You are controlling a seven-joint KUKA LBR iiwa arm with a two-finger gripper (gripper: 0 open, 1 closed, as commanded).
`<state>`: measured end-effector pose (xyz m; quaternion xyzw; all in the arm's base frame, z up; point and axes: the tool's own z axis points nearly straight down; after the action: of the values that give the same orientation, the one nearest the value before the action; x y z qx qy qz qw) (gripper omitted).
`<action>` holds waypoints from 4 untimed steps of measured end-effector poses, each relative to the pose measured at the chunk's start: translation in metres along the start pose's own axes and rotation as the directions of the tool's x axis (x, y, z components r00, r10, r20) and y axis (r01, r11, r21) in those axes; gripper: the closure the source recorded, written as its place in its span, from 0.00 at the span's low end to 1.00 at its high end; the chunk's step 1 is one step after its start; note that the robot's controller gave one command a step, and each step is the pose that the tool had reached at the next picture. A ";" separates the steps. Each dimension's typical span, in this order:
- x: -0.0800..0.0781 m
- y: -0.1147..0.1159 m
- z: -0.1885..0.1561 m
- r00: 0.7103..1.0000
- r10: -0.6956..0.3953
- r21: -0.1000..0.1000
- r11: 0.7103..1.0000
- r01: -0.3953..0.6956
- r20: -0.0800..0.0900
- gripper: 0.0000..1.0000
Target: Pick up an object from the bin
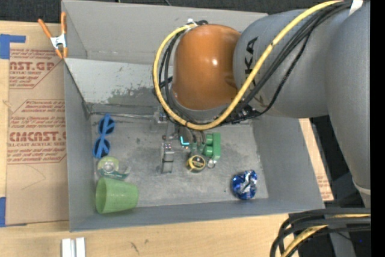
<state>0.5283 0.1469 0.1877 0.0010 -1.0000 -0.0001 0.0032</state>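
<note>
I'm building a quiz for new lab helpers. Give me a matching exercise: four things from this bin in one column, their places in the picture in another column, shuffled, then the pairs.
Things
1. blue toy glasses
2. green cup
3. blue crumpled ball
4. green block

Places
A. lower right of the bin
B. lower left corner
C. middle, just below the arm's orange cover
D. by the left wall, above the cup

Pairs: 1-D, 2-B, 3-A, 4-C
</note>
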 end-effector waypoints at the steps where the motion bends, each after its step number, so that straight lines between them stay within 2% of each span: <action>1: 0.017 0.064 0.118 0.873 -0.488 0.005 0.873 0.488 0.005 0.00; 2: 0.041 0.090 0.117 0.783 -0.623 0.008 0.783 0.623 0.007 0.00; 3: 0.020 0.072 0.117 0.546 -0.838 0.007 0.546 0.838 0.009 0.00; 4: 0.045 0.099 0.118 0.584 -0.812 0.007 0.583 0.812 0.000 0.00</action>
<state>0.4822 0.2457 0.0702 0.4572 -0.8894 0.0016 0.0010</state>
